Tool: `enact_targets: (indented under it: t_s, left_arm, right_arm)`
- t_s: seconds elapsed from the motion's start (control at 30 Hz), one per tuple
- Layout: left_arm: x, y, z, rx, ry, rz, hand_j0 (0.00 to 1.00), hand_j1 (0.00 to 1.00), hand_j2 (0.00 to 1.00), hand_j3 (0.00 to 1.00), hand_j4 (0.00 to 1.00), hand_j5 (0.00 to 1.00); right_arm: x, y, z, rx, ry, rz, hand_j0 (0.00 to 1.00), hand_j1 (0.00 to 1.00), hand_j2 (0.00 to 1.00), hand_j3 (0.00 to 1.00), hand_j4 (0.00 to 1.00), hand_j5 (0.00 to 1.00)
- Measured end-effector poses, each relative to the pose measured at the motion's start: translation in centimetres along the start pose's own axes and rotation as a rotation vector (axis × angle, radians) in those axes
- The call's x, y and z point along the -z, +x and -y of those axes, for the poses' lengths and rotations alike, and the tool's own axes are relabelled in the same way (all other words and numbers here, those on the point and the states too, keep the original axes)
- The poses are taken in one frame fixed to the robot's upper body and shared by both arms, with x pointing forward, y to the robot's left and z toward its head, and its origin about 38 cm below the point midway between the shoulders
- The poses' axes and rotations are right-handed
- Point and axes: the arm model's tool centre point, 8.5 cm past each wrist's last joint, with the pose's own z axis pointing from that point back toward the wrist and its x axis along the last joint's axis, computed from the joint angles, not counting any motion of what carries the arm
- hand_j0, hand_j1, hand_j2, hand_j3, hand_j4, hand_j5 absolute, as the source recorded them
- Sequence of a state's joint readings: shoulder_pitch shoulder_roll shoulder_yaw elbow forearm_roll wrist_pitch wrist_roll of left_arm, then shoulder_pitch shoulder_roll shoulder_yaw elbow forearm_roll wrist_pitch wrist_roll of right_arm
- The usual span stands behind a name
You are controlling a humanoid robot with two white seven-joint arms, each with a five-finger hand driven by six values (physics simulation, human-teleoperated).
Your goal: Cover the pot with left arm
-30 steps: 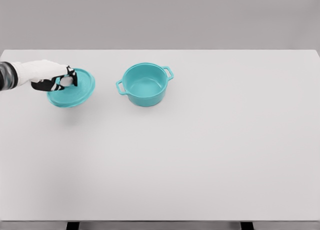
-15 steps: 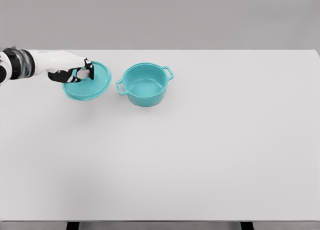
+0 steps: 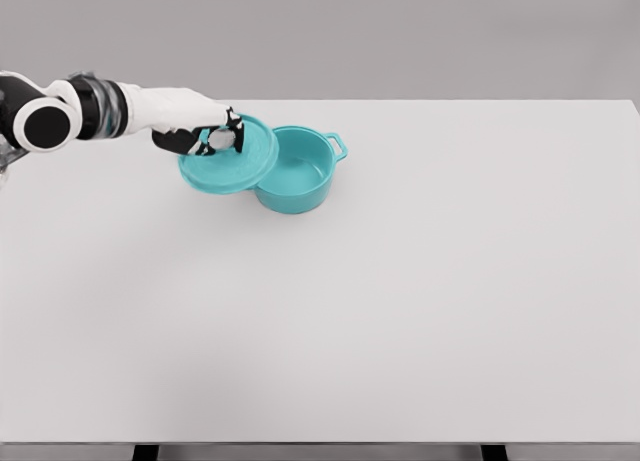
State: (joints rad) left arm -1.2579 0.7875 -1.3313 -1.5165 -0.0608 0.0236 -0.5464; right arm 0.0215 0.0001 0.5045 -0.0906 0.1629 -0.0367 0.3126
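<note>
Head view shows the left hand (image 3: 213, 138) in the upper left pinching the teal lid (image 3: 232, 158) by its knob, now moved right from the bare tabletop (image 3: 400, 301) to overlap the pot (image 3: 298, 179), almost ready to cover it.

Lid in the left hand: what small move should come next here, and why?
Probably carry the lid a little further right, then lower it. The left hand grips it by the knob, and it overlaps only the left rim of the pot; most of the opening and the right handle remain uncovered. The lid also looks tilted, so levelling it before lowering seems wise.
</note>
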Motion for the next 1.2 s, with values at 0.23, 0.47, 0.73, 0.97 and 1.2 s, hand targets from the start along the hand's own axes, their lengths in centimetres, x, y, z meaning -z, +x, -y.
enact_targets:
  t_s: [0.23, 0.47, 0.73, 0.97, 1.2]
  left_arm:
    - [5.5, 1.8, -1.5, -0.003, -0.014, 0.005, 0.36, 0.36, 0.36, 0.36, 0.36, 0.36]
    - [8.0, 3.0, -2.3, -0.001, -0.016, 0.009, 0.37, 0.37, 0.37, 0.37, 0.37, 0.37]
    - [8.6, 3.5, -2.1, 0.001, -0.022, 0.022, 0.37, 0.37, 0.37, 0.37, 0.37, 0.37]
    - [8.8, 3.5, -1.6, -0.003, -0.031, 0.025, 0.38, 0.38, 0.38, 0.38, 0.38, 0.38]
    - [8.9, 3.5, -1.5, -0.004, -0.036, 0.022, 0.41, 0.41, 0.41, 0.41, 0.41, 0.41]
  right_arm:
    - [0.0, 0.1, 0.1, 0.0, -0.001, 0.001, 1.0, 1.0, 1.0, 1.0, 1.0, 1.0]
    - [0.0, 0.0, 0.0, 0.0, 0.0, 0.0, 1.0, 1.0, 1.0, 1.0, 1.0, 1.0]
    - [0.0, 0.0, 0.0, 0.0, 0.0, 0.0, 1.0, 1.0, 1.0, 1.0, 1.0, 1.0]
    - [0.0, 0.0, 0.0, 0.0, 0.0, 0.0, 1.0, 1.0, 1.0, 1.0, 1.0, 1.0]
    - [0.0, 0.0, 0.0, 0.0, 0.0, 0.0, 1.0, 1.0, 1.0, 1.0, 1.0, 1.0]
